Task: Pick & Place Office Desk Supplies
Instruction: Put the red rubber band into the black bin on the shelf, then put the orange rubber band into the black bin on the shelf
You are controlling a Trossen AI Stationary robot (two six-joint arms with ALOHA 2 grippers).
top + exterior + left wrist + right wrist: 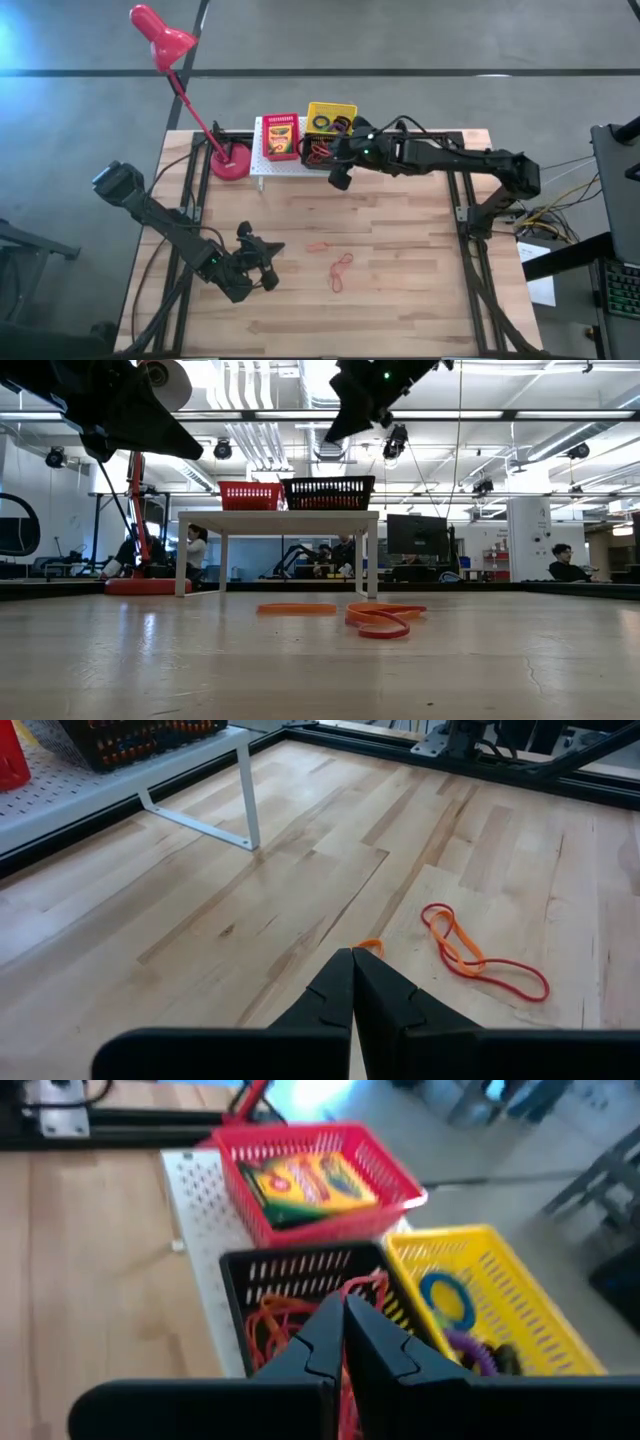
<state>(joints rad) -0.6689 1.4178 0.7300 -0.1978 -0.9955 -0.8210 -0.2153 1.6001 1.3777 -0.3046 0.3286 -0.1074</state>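
Note:
My right gripper [340,180] hangs high over the near edge of the black basket [300,1295] and is shut on a thin red rubber band [368,1285]. Orange bands [268,1330] lie in that basket. Beside it stand a red basket [281,137] with a yellow-and-green box [305,1180] and a yellow basket [331,117] with coloured rings [447,1302]. All three rest on the white rack [260,165]. My left gripper [352,955] hovers shut over the table's near left. Just beyond it, an orange band [318,246] and tangled red-orange bands [480,960] lie flat on the wood. My right gripper pinches the red rubber band between its shut fingertips, where a small loop [372,1283] pokes out beside them. The fingers slant down toward the left. The band is lifted clear of the table. How much of it hangs below, the fingers hide.
A red desk lamp [160,35] stands with its base [230,162] at the rack's left end. Black frame rails [465,215] run along the table's left and right sides. Bare wood [400,250] lies near and right of the loose bands. People sit in the room behind [560,565].

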